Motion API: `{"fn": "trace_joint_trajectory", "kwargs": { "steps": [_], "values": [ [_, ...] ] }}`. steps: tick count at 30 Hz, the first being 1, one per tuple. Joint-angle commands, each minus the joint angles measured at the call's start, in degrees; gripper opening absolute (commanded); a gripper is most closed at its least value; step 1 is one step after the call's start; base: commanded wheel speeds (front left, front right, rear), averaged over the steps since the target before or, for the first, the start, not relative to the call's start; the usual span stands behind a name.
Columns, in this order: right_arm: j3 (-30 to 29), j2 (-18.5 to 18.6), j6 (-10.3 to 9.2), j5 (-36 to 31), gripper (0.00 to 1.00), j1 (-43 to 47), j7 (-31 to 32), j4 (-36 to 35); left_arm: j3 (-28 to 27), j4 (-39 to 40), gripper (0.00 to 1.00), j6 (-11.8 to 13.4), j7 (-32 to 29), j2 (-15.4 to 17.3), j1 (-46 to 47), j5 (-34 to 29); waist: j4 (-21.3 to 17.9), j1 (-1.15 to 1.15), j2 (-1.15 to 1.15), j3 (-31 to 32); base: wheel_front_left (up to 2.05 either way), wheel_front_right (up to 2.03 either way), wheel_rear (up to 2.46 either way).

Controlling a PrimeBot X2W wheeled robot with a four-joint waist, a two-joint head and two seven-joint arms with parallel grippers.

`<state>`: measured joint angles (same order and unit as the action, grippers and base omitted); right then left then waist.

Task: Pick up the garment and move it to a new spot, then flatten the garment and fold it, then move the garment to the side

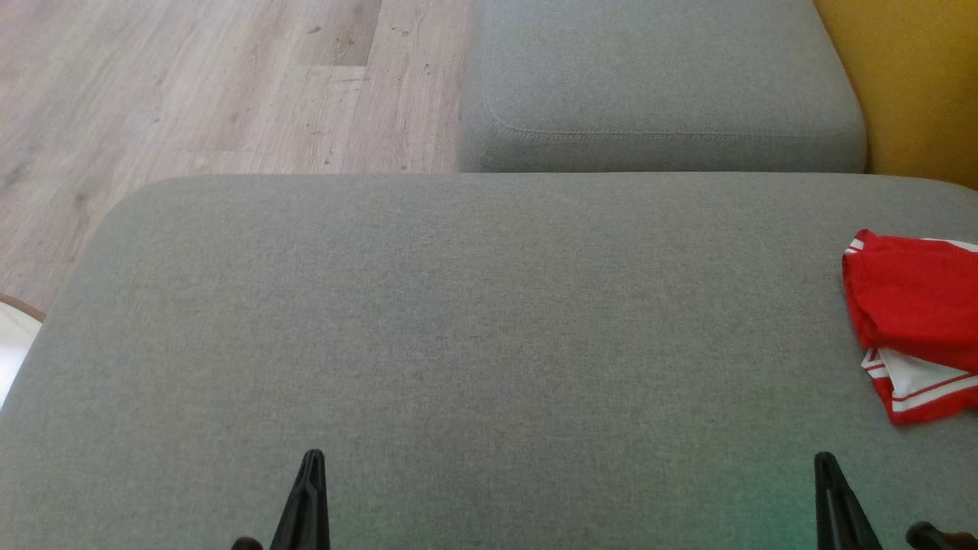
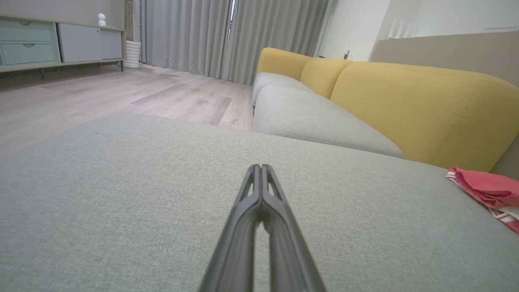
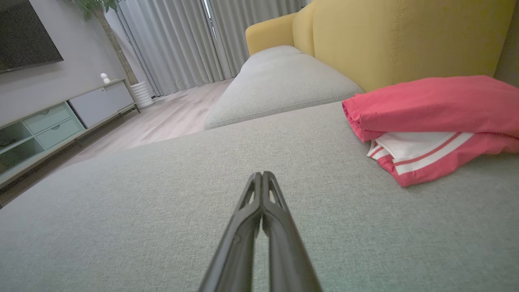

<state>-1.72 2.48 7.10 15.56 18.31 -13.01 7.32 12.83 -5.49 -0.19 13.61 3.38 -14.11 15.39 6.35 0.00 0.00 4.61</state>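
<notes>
The left claw [image 2: 261,166] is clenched, its two dark fingers pressed together at the tips with nothing between them, and it hangs low over bare grey fabric. The right claw [image 3: 262,174] is clenched the same way and empty, also low over the grey seat cushion [image 1: 458,305]. The garment [image 3: 429,109] lies on that cushion ahead of the right claw and off to its right, apart from the fingertips. From the left claw it is well away to the right, near the cushion's right side. It is a folded bundle. On top is a plain red layer, doubled over with a rounded fold facing the claws. Beneath it a white panel with thin red stripes and a red hem sticks out on the near side. Its surface is lightly wrinkled. Beyond both claws a second grey cushion [image 1: 657,76] adjoins the first, a yellow backrest [image 3: 385,40] rises behind the garment, and pale wood floor [image 1: 191,76] stretches ahead and to the left.
</notes>
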Motion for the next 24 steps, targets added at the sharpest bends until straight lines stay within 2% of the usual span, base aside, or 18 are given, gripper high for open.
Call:
{"fn": "trace_joint_trajectory", "kwargs": {
  "steps": [1, 24],
  "values": [
    [0.1, 0.4, 0.04, 1.7, 0.00, -2.2, 0.4, -1.5, -0.9, 1.4, 0.00, -0.4, -0.3, 0.3, 2.8, 1.6, -0.1, 0.00, 0.00, -0.1, 0.00, 0.00, 0.00],
    [-0.1, 1.0, 0.11, 17.6, 0.00, -6.7, 3.6, 0.2, -3.4, -0.9, 0.00, -1.9, -3.4, 1.0, 6.5, 17.9, -1.3, 0.00, 0.00, -1.0, 0.00, 0.00, 0.00]
  ]
}}
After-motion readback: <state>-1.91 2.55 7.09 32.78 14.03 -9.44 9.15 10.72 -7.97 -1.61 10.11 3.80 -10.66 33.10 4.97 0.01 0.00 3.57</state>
